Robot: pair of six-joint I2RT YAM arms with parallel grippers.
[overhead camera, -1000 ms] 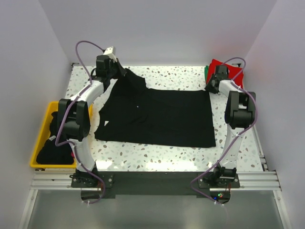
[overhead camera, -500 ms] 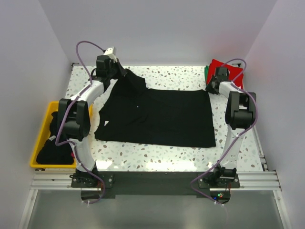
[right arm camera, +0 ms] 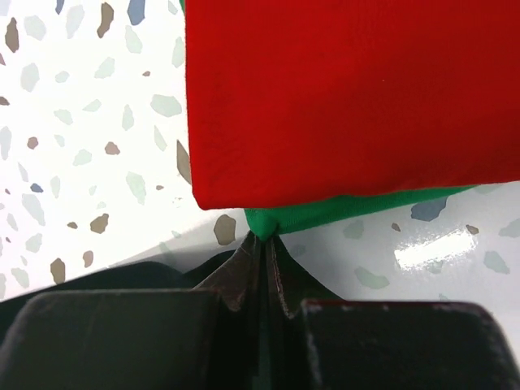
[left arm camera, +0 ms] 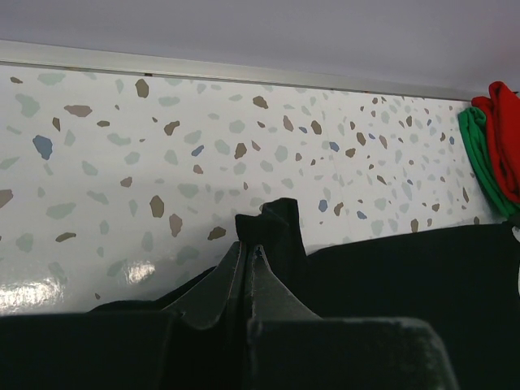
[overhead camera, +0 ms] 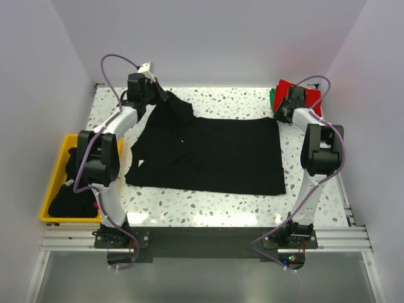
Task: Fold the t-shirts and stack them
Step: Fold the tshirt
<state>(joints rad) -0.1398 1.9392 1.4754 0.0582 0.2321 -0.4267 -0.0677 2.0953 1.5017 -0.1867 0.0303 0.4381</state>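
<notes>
Black cloth covers much of the table in your overhead view: the black shirt (overhead camera: pixel 208 154) lies spread flat on the speckled table (overhead camera: pixel 240 98). Its far-left corner is raised to the left gripper (overhead camera: pixel 154 88). The right gripper (overhead camera: pixel 279 115) sits at the shirt's far-right corner, just beside the folded red shirt (overhead camera: pixel 302 89) and green shirt (overhead camera: pixel 273 96). A yellow bin (overhead camera: pixel 53 180) holding dark cloth stands off the table's left edge.

On your left wrist camera, the fingers (left arm camera: pixel 219 288) are pressed together on a peak of the black shirt.

On your right wrist camera, the fingers (right arm camera: pixel 236 276) are also together, tips at the green shirt's corner under the red one. Black cloth lies beside them, but you cannot tell whether they pinch it.
</notes>
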